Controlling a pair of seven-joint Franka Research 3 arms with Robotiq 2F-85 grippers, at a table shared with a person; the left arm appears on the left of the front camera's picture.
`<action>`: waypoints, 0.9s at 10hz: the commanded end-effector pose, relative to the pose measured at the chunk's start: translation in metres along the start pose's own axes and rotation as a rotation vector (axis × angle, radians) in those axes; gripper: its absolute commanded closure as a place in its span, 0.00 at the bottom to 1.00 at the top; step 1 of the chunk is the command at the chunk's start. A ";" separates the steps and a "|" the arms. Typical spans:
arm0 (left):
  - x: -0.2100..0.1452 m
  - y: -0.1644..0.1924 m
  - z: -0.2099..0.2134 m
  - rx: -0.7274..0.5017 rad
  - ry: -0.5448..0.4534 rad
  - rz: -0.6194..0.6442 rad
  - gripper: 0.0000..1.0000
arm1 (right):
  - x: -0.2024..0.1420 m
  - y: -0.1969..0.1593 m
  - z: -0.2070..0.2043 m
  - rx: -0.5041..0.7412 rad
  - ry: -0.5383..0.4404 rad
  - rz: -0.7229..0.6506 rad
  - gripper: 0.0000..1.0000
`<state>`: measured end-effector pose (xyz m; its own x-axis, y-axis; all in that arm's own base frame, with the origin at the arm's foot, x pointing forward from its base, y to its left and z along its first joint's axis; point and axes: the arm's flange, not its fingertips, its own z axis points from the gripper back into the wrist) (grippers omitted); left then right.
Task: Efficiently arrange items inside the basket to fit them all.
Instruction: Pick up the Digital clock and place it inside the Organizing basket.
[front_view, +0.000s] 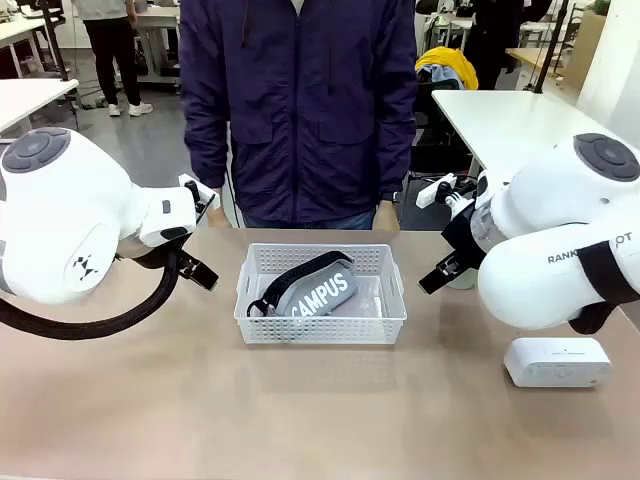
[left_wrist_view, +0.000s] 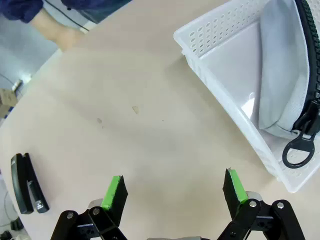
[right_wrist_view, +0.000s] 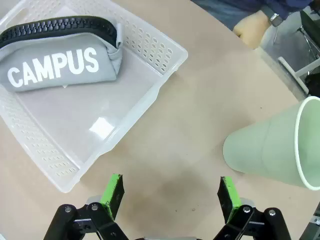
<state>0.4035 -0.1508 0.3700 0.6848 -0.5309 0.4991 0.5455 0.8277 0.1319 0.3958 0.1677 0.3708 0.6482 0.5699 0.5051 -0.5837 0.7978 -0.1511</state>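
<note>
Basket (front_view: 320, 328) of white lattice plastic sits mid-worktop (front_view: 200, 400), toward the far edge where a person in a dark jacket (front_view: 300, 100) stands. Inside it you have the grey "CAMPUS" pouch (front_view: 325, 293) lying slantwise across the left and middle of the floor, black zipper uppermost. Its black ring (left_wrist_view: 299, 152) rests close against one basket wall, and the right part of the floor is bare.

Your left hand (left_wrist_view: 175, 182) hangs released over bare worktop just beside the basket's left end, its green pads (left_wrist_view: 114, 192) spread wide with nothing between them. In the left wrist view, the small black stapler (left_wrist_view: 25, 184) lies flat near the worktop's edge, well apart from the basket.

Your right hand (right_wrist_view: 171, 184) is likewise released, with its jaws wide. It hovers over the worktop between the basket's corner and the pale green plastic cup (right_wrist_view: 270, 150). You cannot tell from the right wrist view whether that cup stands or lies tipped.

The white rounded rectangular box (front_view: 558, 362) rests on the worktop near its right edge, below your right arm and outside the basket. One of the person's hands (right_wrist_view: 252, 27) rests by the far edge.
</note>
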 end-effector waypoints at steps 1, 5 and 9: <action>0.000 0.000 0.000 0.000 0.000 0.000 0.00 | 0.000 0.000 0.000 0.000 0.000 0.000 0.00; 0.000 0.000 0.000 0.000 0.000 0.000 0.00 | 0.000 0.000 0.000 0.000 0.000 0.000 0.00; 0.000 0.000 0.000 0.000 0.000 0.000 0.00 | 0.000 0.000 0.000 0.000 0.000 0.000 0.00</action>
<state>0.4035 -0.1508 0.3700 0.6849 -0.5309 0.4991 0.5455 0.8277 0.1318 0.3957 0.1678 0.3708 0.6474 0.5710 0.5048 -0.5844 0.7971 -0.1521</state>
